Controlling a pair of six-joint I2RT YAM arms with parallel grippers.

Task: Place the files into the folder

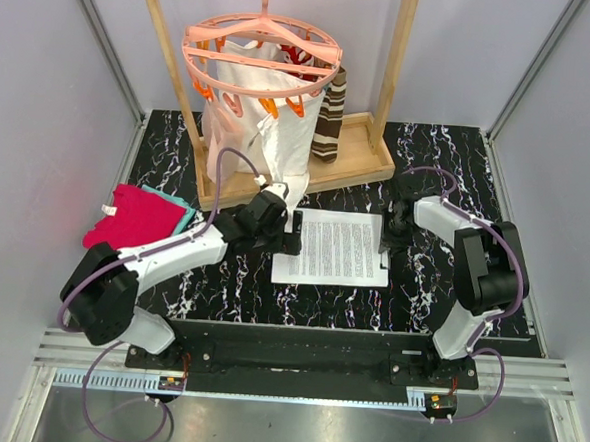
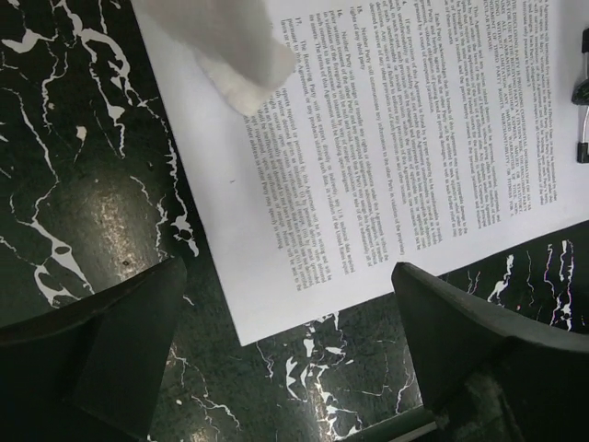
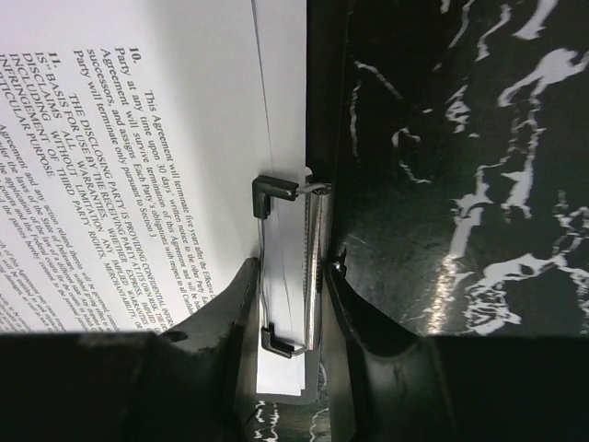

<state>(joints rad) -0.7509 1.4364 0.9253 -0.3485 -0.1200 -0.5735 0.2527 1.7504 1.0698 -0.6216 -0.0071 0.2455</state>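
Note:
The files [image 1: 331,248] are white printed sheets lying flat at the table's centre. They lie on the folder, whose plain black back [image 3: 324,110] shows as a strip along their right edge. A metal spring clip [image 3: 313,267] with black ends sits on that edge. My right gripper [image 1: 387,245] is at this edge, and its narrow jaws [image 3: 287,276] are shut on the clip. My left gripper [image 1: 292,243] is open at the sheets' left edge, well above a corner of the files [image 2: 276,304]; its fingers [image 2: 129,341] spread wide and hold nothing.
A wooden rack [image 1: 308,172] stands at the back with a pink clip hanger [image 1: 260,54], a white cloth bag [image 1: 251,118] and a brown striped cloth [image 1: 329,118]. The bag's corner [image 2: 235,51] hangs over the files. Red-and-teal folded cloths [image 1: 140,217] lie at the left.

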